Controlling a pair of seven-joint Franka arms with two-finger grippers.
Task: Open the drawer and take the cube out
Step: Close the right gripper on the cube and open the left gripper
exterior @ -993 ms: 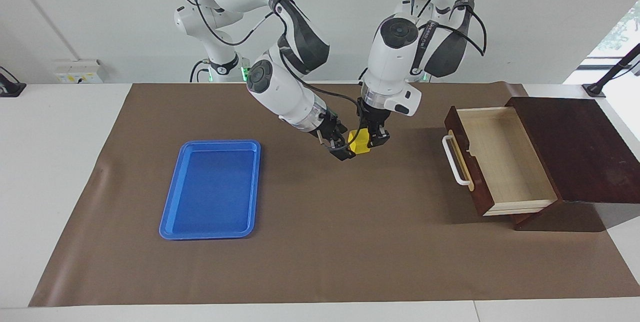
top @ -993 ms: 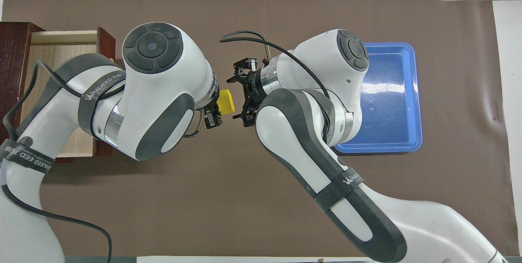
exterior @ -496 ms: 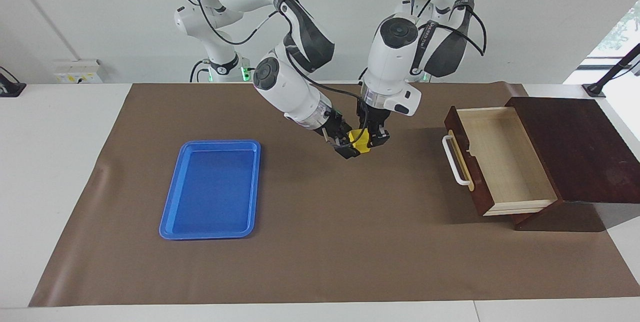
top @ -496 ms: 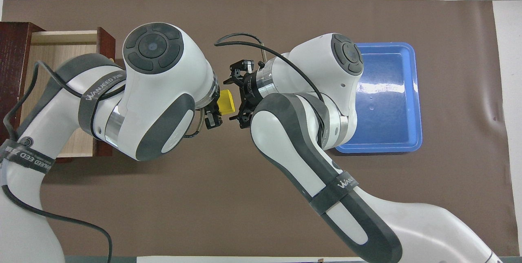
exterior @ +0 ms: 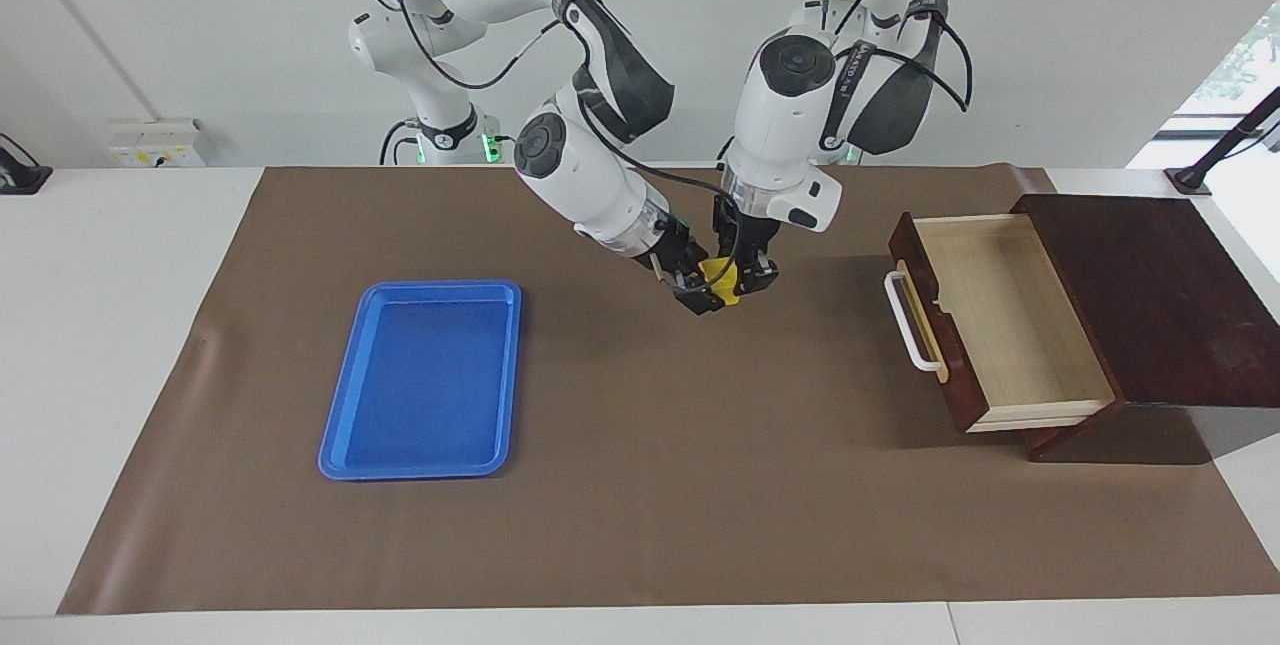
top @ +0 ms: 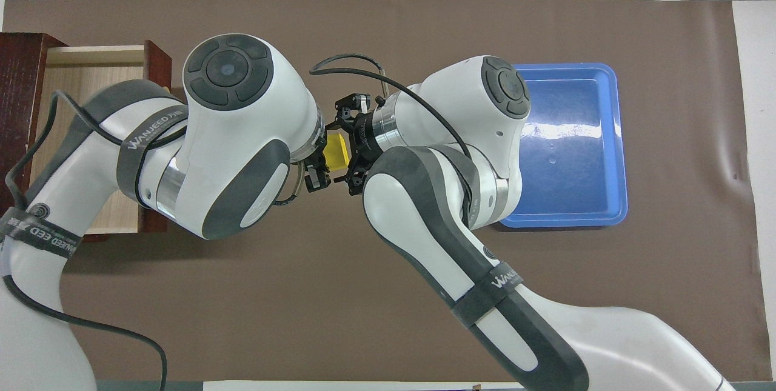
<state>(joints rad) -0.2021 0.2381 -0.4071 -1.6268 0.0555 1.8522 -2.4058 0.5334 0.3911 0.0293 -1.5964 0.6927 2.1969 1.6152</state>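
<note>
The small, smooth yellow cube (exterior: 722,278) hangs over the brown mat (exterior: 640,485), clenched in the left gripper (exterior: 748,277) jaws; the right gripper (exterior: 700,287) jaws stand wide around it. The dark wooden drawer (exterior: 1000,325) lies open, its pale interior bare, across the mat from a glossy blue tray (exterior: 425,380)

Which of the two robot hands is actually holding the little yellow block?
The left hand grips the cube; the right hand reaches around it, open.

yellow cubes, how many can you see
1: the cube is held in the air by the left hand over the mat, between tray and drawer. The open drawer shows none.
</note>
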